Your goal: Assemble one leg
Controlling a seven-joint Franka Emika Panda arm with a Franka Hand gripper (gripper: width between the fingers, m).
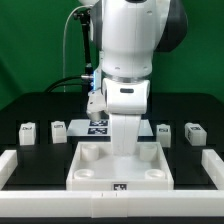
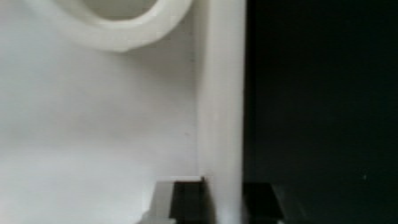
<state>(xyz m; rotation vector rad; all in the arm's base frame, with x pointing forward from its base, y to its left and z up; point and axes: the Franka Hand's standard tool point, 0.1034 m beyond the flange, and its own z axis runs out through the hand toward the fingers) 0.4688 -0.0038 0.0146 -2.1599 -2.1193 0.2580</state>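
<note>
Four small white legs with square tags stand on the black table: two at the exterior view's left (image 1: 28, 133) (image 1: 58, 130) and two at its right (image 1: 163, 131) (image 1: 192, 133). None is held. My gripper (image 1: 122, 150) is down at the far edge of the large white square panel (image 1: 90, 172). In the wrist view my gripper (image 2: 222, 190) straddles the panel's raised edge (image 2: 217, 100), with a dark finger (image 2: 183, 205) flush on each side. A round corner hole (image 2: 116, 20) of the panel shows. The legs are out of the wrist view.
The marker board (image 1: 97, 126) lies behind the panel, partly hidden by the arm. White rails stand at the exterior view's left (image 1: 10, 165), right (image 1: 212, 165) and along the front (image 1: 60, 203), round the panel.
</note>
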